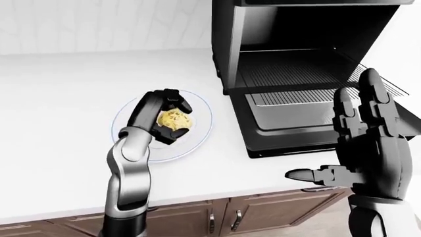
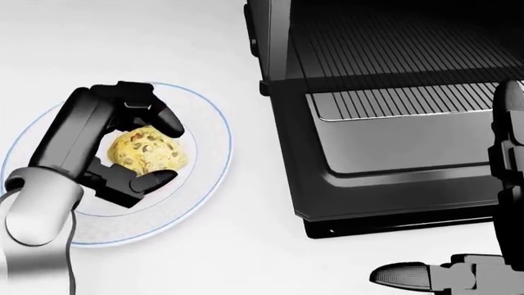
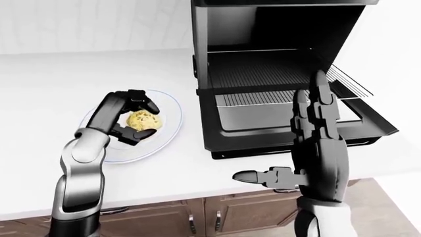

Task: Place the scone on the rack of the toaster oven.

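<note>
A round white plate (image 2: 204, 117) with a thin blue rim rests on a white countertop (image 1: 59, 98); brown wooden cabinet doors (image 1: 263, 217) with metal handles sit below the counter's edge

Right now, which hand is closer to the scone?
Left. The left hand has its fingers curled round the scone on the plate; the right hand is raised open beside the toaster oven, well away.
</note>
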Controlling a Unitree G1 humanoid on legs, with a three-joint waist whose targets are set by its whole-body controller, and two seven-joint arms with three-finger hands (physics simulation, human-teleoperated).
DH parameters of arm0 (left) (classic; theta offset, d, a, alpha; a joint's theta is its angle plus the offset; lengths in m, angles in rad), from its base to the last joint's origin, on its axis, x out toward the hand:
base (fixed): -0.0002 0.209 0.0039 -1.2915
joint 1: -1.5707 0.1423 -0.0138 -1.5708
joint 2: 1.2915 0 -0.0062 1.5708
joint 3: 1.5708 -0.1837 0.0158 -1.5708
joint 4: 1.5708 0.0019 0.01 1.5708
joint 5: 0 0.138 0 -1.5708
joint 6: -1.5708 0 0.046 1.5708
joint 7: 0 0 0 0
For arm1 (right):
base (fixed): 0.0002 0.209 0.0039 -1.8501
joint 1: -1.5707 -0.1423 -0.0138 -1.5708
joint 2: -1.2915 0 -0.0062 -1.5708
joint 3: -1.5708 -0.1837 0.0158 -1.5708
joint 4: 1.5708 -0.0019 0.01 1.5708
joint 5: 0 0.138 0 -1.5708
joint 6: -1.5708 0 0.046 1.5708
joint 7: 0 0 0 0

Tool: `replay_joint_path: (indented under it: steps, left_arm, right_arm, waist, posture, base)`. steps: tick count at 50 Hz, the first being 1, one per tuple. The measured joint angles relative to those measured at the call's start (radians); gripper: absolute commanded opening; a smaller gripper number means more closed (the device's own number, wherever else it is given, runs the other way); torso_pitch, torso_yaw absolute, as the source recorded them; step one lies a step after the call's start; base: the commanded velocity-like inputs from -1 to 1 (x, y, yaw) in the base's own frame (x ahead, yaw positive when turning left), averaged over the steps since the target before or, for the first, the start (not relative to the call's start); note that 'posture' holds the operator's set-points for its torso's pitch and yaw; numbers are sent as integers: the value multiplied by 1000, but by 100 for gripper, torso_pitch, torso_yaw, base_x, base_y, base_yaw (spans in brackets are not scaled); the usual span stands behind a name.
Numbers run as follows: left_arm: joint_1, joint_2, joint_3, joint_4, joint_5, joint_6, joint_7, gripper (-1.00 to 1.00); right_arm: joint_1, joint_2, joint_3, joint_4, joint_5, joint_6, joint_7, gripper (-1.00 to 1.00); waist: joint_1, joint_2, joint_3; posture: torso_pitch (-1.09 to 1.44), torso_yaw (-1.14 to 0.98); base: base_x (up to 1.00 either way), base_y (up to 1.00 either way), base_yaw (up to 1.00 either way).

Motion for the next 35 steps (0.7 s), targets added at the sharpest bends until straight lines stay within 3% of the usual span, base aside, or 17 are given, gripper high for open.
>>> replay_joint_path:
  steps: [10, 14, 22, 28, 35]
  left_arm:
    - [-28, 13, 18, 17, 19, 20, 16, -75]
    - [-34, 16, 20, 12, 18, 21, 27, -99]
    - [-73, 17, 15, -7, 24, 40, 28, -100]
    - [-172, 16, 18, -65, 11, 124, 28, -100]
    - [-291, 15, -25, -91, 26, 176, -11, -100]
  right_arm:
    - [-4, -3, -9, -12, 4, 15, 0, 100]
    - [-1, -1, -8, -9, 4, 12, 2, 100]
    - [7, 2, -11, -11, 4, 10, 4, 100]
    - [9, 3, -17, -17, 5, 11, 5, 100]
    - [5, 0, -23, -36, 7, 29, 4, 100]
  waist:
    - [2, -2, 7]
    - [3, -3, 8]
    - [4, -5, 10]
    - [3, -6, 13]
    - [5, -6, 16]
  posture:
    - [0, 0]
    - [0, 0]
    - [0, 0]
    - [0, 0]
    - [0, 0]
  base:
    - [0, 0, 0]
    - [0, 0, 0]
    - [0, 0, 0]
    - [0, 0, 0]
    - [0, 0, 0]
